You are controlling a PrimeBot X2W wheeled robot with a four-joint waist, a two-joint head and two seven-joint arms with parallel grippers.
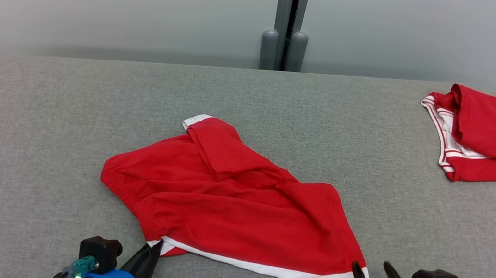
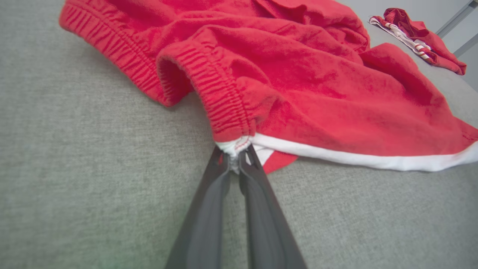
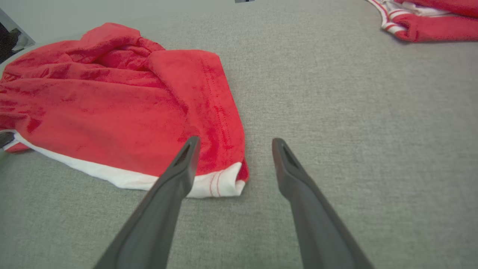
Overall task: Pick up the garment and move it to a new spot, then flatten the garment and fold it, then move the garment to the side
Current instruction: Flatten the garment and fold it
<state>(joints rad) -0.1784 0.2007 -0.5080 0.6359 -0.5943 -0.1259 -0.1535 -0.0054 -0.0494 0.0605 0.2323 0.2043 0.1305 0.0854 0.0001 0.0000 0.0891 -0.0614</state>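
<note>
Right at the tips of the left gripper (image 2: 234,157), a white corner of the soft red knit garment (image 2: 317,93) is sitting pinched. The two long dark fingers are pressing together on that bit of trim, with hardly a slit showing between them. Just beyond the pinch, a ribbed, gathered elastic waistband (image 2: 224,101) is curling into an open loop. A smooth white hem band (image 2: 354,157) is running off to that gripper's right along the cloth's near edge.

The garment is lying rumpled in broad folds on the grey coarse-woven surface (image 1: 36,128), spreading forward of both grippers. The right gripper (image 3: 235,141) is standing wide apart, gripping nothing. Its tapered matte fingers are straddling the cloth's other near corner, one tip hanging over the red nap and the other over bare grey weave just beside it. That corner's white band is carrying two thin red stitch lines.

Far ahead of the right gripper, off to its outer side, a second red garment with white striped trim (image 1: 495,140) is lying bunched, well apart.
</note>
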